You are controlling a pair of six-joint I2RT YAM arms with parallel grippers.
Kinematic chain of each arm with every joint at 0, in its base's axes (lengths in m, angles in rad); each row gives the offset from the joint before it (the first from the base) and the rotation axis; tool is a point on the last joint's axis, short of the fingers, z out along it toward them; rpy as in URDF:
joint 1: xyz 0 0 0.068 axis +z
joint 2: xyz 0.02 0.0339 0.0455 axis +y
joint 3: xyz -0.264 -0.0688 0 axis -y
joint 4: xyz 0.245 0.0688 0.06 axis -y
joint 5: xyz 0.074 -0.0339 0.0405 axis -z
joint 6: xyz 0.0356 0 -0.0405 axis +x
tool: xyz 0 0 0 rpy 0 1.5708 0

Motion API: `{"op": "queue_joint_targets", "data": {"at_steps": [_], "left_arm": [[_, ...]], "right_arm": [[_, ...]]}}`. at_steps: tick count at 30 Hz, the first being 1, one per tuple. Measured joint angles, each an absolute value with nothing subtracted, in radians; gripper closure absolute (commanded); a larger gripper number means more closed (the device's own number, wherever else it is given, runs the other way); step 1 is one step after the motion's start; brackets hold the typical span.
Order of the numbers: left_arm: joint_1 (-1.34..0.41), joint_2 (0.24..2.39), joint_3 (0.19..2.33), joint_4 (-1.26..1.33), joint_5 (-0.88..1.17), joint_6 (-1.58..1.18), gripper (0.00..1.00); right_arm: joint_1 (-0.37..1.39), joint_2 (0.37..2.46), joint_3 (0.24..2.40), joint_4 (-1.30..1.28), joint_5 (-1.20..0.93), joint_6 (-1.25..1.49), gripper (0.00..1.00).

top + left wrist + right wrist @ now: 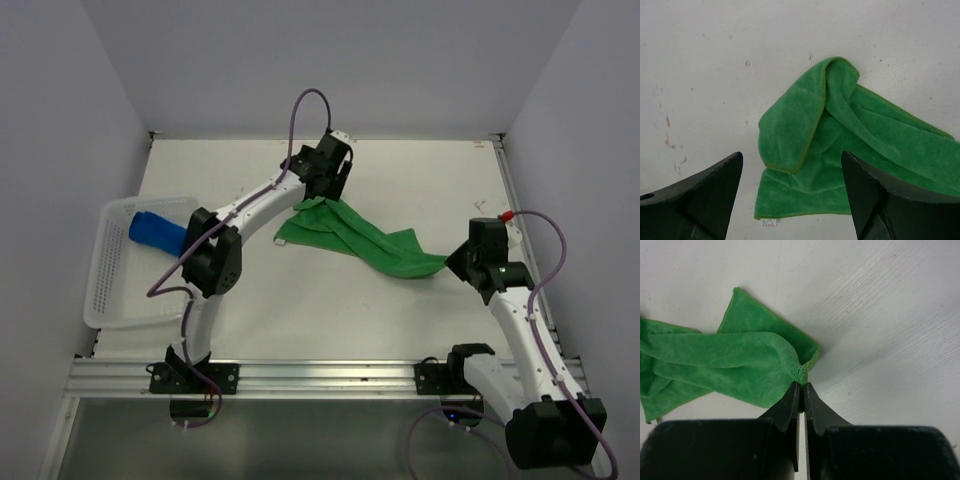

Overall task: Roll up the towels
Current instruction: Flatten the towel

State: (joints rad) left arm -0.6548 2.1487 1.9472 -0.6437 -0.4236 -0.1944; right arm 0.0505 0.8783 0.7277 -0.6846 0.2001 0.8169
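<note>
One green towel (360,240) clamped by right end effector (801,386); left end effector (791,156) apart.

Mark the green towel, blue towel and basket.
green towel (355,238), top external view, middle of the cloth
blue towel (155,230), top external view, its middle
basket (120,285), top external view, bare mesh floor

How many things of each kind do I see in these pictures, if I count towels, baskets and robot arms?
Towels: 2 (green towel, blue towel)
Baskets: 1 (white mesh basket)
Robot arms: 2 (left arm, right arm)
Total: 5
</note>
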Motion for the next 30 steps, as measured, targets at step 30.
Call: {"op": "queue_joint_targets", "data": {"at_steps": [30], "left_arm": [[-0.242,1.736,0.960,-0.091,0.200,-0.782,0.39]], "right_arm": [[0.044,0.955,0.628,-0.542,0.165,0.785,1.00]]}}
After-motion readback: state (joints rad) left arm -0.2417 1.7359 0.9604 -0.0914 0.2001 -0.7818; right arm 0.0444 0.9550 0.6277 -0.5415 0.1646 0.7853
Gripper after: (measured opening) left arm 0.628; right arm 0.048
